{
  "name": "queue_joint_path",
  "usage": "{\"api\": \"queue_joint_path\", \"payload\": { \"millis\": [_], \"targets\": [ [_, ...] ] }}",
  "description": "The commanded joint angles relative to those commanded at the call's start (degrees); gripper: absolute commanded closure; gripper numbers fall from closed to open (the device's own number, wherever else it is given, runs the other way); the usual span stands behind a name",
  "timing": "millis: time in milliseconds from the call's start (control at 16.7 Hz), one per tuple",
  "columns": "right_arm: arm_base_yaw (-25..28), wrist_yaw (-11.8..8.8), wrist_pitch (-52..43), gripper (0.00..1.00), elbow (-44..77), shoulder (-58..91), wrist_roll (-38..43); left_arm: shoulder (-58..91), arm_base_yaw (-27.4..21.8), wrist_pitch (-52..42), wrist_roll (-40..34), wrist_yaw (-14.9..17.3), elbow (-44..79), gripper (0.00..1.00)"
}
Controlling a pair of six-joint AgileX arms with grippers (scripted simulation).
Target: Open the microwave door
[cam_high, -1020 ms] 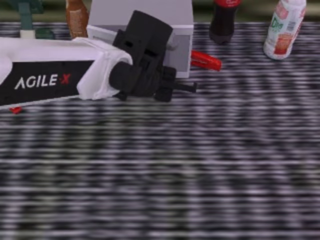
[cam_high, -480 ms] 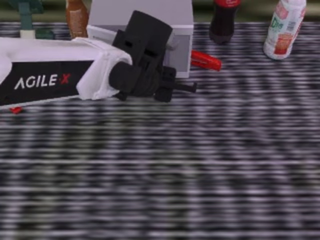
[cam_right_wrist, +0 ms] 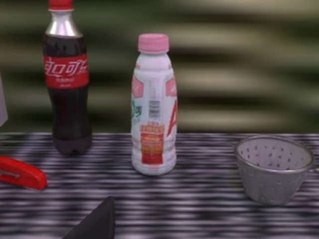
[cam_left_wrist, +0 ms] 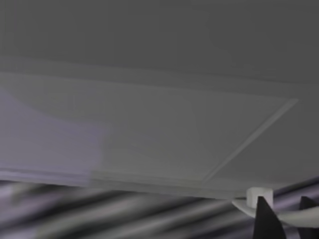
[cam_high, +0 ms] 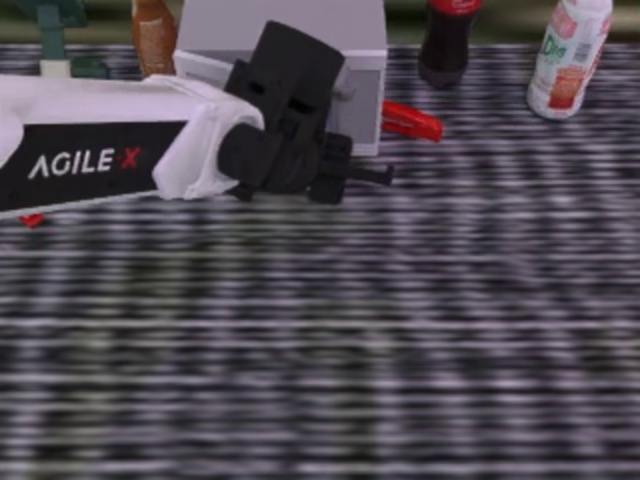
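My left gripper point(cam_high: 300, 130) is pressed up against the microwave door point(cam_left_wrist: 149, 129); can't tell its finger state. The microwave point(cam_high: 290, 35) sits at the table's far edge, left of centre. Right arm out of top view.

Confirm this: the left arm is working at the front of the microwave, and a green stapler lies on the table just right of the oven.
One thing is off: the stapler is red, not green, as the top view shows. The rest stands: the left gripper is at the front of the microwave, and the stapler lies on the table just right of the oven.
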Motion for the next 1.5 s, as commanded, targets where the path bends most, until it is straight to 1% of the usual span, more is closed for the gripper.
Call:
{"api": "queue_joint_path", "payload": {
  "millis": [180,300,600,1500],
  "targets": [
    [0.0,0.0,0.0,0.0,0.0,0.0,0.0,0.0,0.0,0.0,0.0,0.0,0.0,1.0],
    [0.0,0.0,0.0,0.0,0.0,0.0,0.0,0.03,-0.4,0.01,-0.15,0.55,0.05,1.0],
    [0.0,0.0,0.0,0.0,0.0,0.0,0.0,-1.52,0.67,1.02,2.38,1.99,-2.17,1.0],
    [0.0,0.0,0.0,0.0,0.0,0.0,0.0,-1.53,0.68,1.03,2.42,2.01,-2.2,1.0]
  ]
}}
